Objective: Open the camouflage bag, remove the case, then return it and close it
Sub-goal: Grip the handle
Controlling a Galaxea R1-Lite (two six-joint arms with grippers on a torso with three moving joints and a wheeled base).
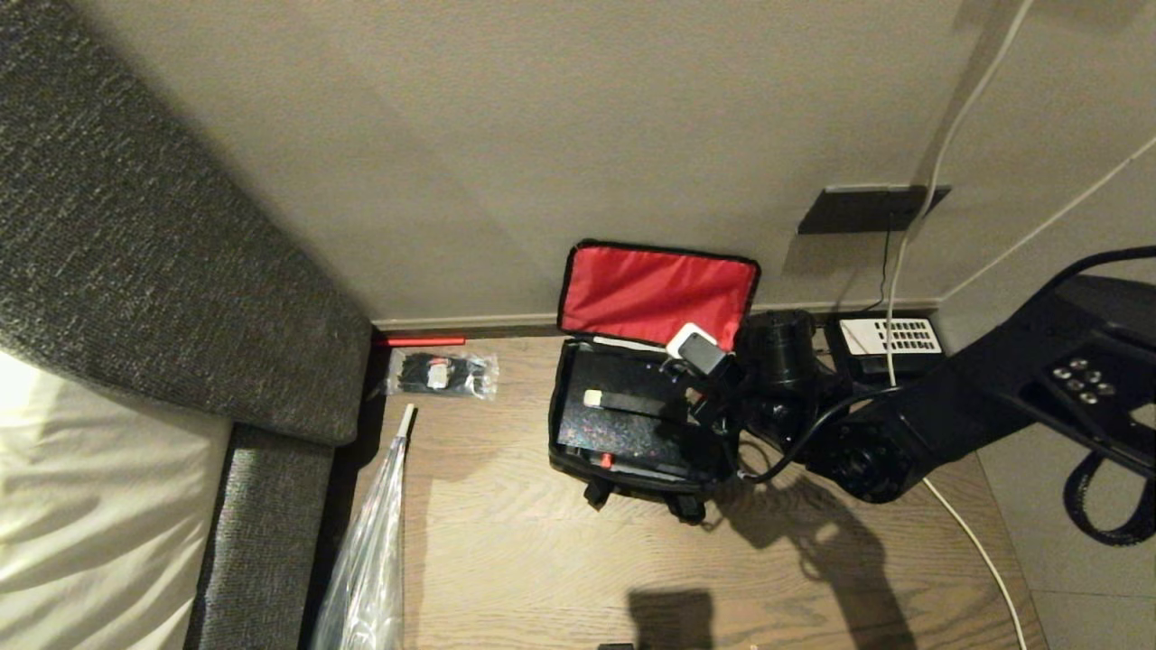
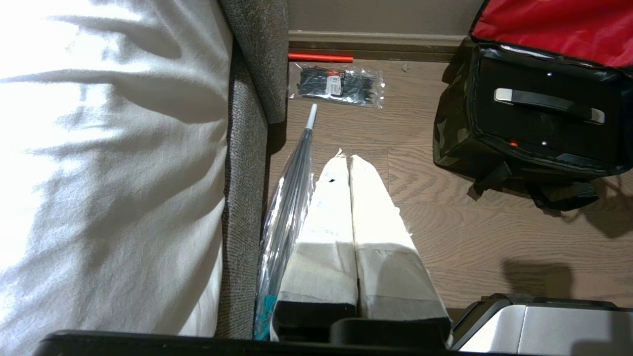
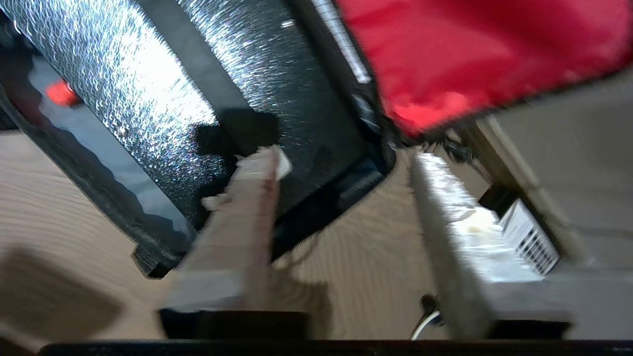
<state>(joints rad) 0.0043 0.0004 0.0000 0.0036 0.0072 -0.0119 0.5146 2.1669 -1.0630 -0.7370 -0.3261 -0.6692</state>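
Nearest the lens: right gripper [image 3: 346, 160], taped fingers [image 3: 237, 232] spread apart, nothing between them. Hangs over the right end of the camouflage bag [image 1: 632, 477], one finger above the glittery black face of the case [image 1: 623, 433], the other out past the bag's end wall over the wooden floor [image 1: 542, 560].

Bag on the floor against the wall, lid [image 1: 655, 293] thrown back and propped upright, red lining facing the robot. Case flat inside, filling the opening, red latch [image 1: 606, 459] on the near edge. Long axis of the case left to right along the wall; handle [image 1: 632, 402] on top along much the same line, slightly slanted, white end showing at its left. Right end of the handle hidden behind the wrist in the head view.

Deciding relation: handle just left of the right gripper and below it, so probably a short shift inward along the case's length, jaws set across the handle's width. Whether the fingers touch the case: cannot tell.

Left gripper [image 2: 346, 158] parked low, well off to the left beside the bed, fingers pressed together, empty. Right arm clearly the nearer one. White-faced telephone [image 1: 890, 336] against the wall beyond the bag's right end, no part of the job.
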